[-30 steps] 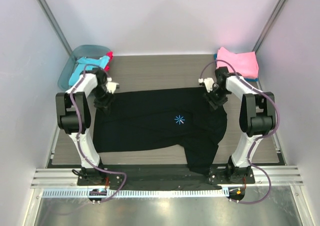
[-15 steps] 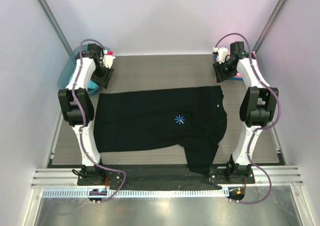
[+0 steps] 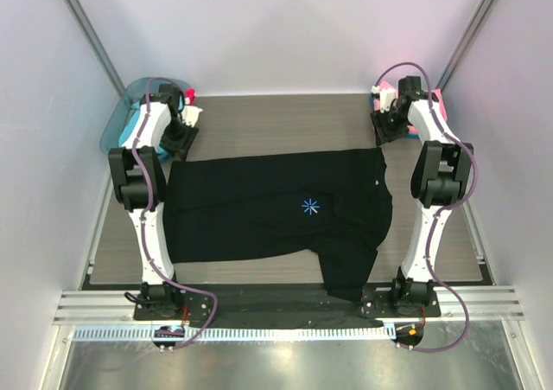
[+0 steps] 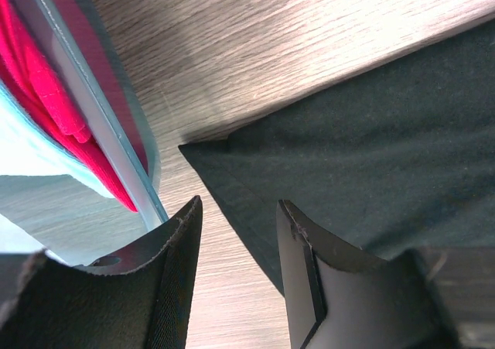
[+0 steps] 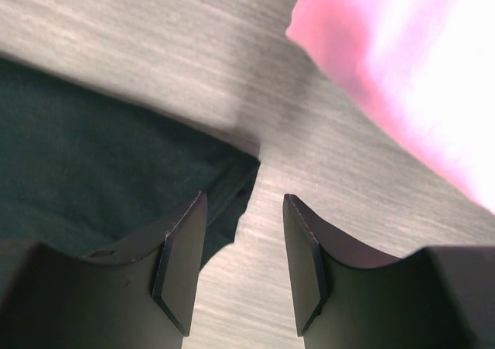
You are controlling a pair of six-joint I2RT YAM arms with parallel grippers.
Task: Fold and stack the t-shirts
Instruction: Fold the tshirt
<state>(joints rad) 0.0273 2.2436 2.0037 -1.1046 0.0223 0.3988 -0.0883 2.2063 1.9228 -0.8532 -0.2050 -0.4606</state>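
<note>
A large black t-shirt (image 3: 276, 208) with a light-blue asterisk (image 3: 309, 205) lies spread on the table, one part hanging over the near edge. My left gripper (image 3: 179, 139) hovers open at its far left corner (image 4: 348, 155), with bare wood between the fingers of that gripper (image 4: 240, 206). Open too, the right gripper (image 3: 383, 131) is over the far right corner (image 5: 100, 148), nothing between its jaws (image 5: 244, 198). A folded pink t-shirt (image 5: 410, 78) lies just beyond it. Red (image 4: 46, 94) and turquoise (image 4: 31, 155) t-shirts sit in the tub.
The translucent teal tub (image 3: 121, 118) stands at the back left corner, its wall (image 4: 100, 124) close beside my left fingers. Pale walls enclose the table on three sides. A metal rail (image 3: 285, 308) runs along the near edge by the arm bases.
Both grippers have let go of the black shirt's far corners, swung back toward the far wall, then dropped a little toward the corners again. The shirt's far edge lies straighter.
</note>
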